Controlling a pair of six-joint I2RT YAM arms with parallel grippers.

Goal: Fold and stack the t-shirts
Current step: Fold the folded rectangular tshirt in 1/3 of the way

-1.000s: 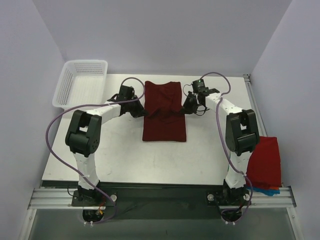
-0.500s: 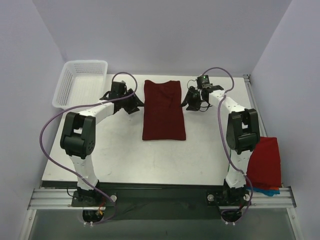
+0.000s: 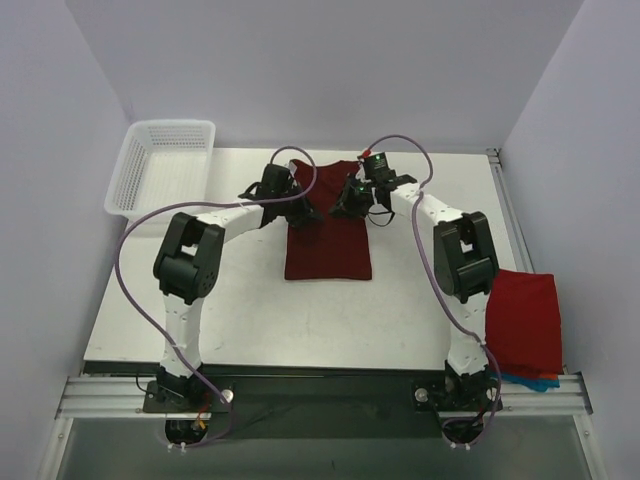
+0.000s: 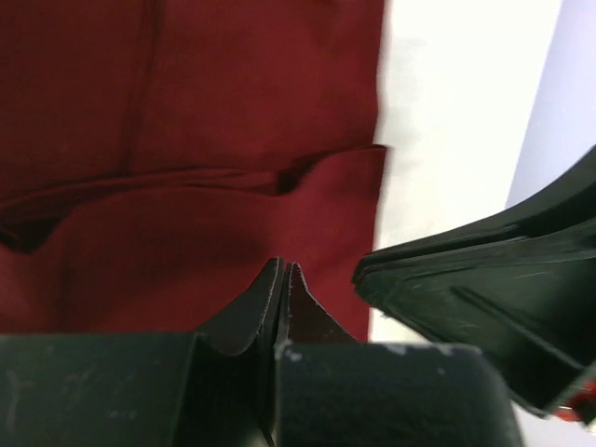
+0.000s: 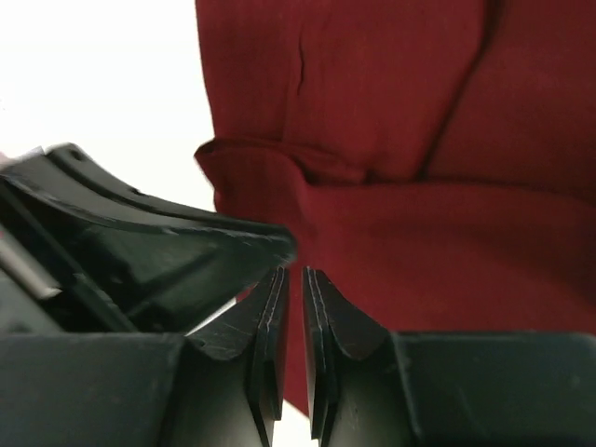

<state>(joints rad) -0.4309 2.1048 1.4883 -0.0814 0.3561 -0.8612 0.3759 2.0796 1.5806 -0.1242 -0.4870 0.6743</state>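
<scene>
soft dark maroon t-shirt (image 3: 328,250) lies as a narrow rectangle, creased crosswise.

White mesh basket (image 3: 160,170), seemingly overhanging table (image 3: 300,320).

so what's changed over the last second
Both hands drew out to the sides of the maroon shirt, then swung back in: the left hand and the right hand now sit over its far half, close together near its middle, fingers closed together. Neither pinches cloth. The maroon shirt, the red shirt on the right and the basket stayed put.
</scene>
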